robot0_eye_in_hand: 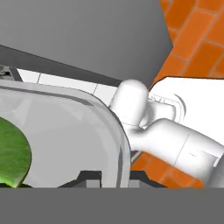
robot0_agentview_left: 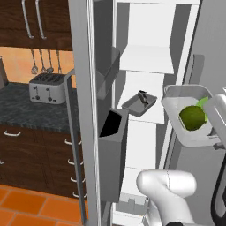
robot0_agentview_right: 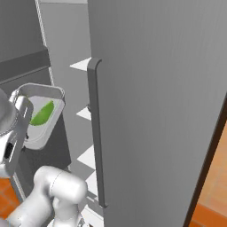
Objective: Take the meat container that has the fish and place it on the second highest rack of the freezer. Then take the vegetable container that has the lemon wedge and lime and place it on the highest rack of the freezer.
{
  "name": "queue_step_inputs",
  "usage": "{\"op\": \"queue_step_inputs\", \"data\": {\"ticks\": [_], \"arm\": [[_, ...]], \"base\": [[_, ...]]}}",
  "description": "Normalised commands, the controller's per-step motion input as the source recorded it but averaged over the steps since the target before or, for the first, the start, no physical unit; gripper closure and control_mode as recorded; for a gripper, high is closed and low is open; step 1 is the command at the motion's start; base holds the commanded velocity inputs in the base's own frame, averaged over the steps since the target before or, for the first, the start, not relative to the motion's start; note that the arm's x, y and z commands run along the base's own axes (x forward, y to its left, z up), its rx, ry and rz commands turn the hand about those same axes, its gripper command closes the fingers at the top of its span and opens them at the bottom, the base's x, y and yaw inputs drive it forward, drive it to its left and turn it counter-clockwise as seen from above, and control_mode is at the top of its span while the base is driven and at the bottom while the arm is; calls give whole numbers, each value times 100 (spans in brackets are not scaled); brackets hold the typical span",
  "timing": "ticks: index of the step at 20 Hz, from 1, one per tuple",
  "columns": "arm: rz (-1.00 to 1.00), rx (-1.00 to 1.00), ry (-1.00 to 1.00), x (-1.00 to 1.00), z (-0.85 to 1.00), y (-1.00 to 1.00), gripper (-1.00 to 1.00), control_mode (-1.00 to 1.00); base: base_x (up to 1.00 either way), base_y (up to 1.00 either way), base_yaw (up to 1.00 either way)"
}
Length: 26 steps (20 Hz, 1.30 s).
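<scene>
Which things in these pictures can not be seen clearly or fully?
- Lemon wedge: left base view, a pale green sliver behind the lime, cut by the arm.
- Fish: left base view, the dark container on a shelf is too small to tell its contents.
- Hand: hand view, fingers straddle the tray's rim; the bottom edge hides the tips.

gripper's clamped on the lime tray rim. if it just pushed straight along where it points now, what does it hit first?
Probably the tray's own rim: in the hand view the gripper straddles the vegetable container wall. Past it lie the robot's own white arm and the orange floor, so it points downward, not at the freezer shelves. Depth is unclear.
</scene>
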Motion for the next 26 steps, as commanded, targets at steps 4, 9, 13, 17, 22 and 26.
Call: {"op": "queue_step_inputs", "data": {"ticks": [4,9,13,17,22,26], "arm": [[0,0,-12,72,63,0,100,-100],[-3,0,-19,100,69,3,100,-100],[-18,-1,-11,90,34,24,100,-100],[-29,0,-26,40,-34,1,100,-100],[-12,0,-8,66,-1,0,100,-100],[2,0,4,63,-21,0,100,-100]], "base": [[0,0,0],[0,0,0],[0,0,0],[0,0,0],[0,0,0],[0,0,0]]}}
